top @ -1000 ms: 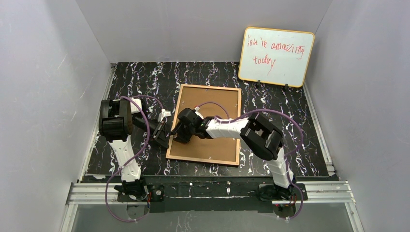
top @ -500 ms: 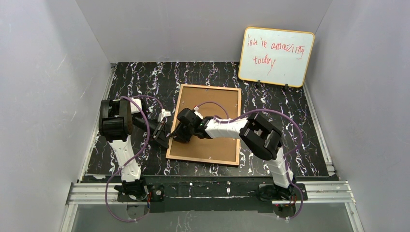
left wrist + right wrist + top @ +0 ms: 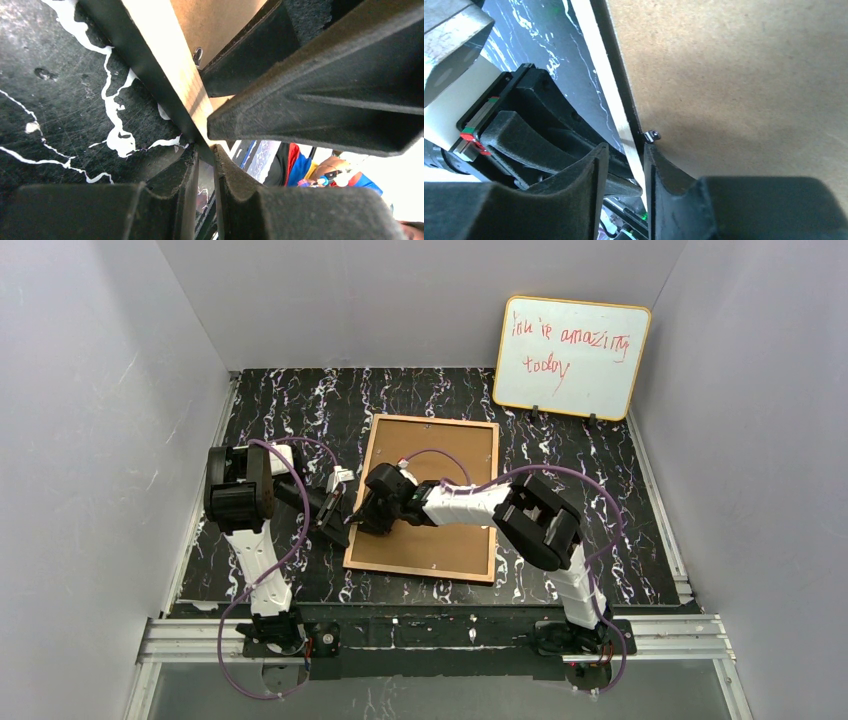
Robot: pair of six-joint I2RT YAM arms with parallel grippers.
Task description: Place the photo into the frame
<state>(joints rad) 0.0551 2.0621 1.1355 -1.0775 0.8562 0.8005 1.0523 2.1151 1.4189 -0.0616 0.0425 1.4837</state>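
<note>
A: Setting?
B: Grey walls [image 3: 330, 300], black marbled worktop [image 3: 300, 405]; the frame [image 3: 496, 495] lies back-up at centre.
A: Grippers?
B: Both at its 9 o'clock rail: left gripper [image 3: 206, 160] pinching it, right gripper [image 3: 626, 165] astride, grip unclear.

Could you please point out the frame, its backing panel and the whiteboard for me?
frame [image 3: 170, 55]: left wrist view, on its pale wooden rail.
backing panel [image 3: 430, 545]: top view, on its bare lower area.
whiteboard [image 3: 590, 380]: top view, on its white writing surface.
</note>
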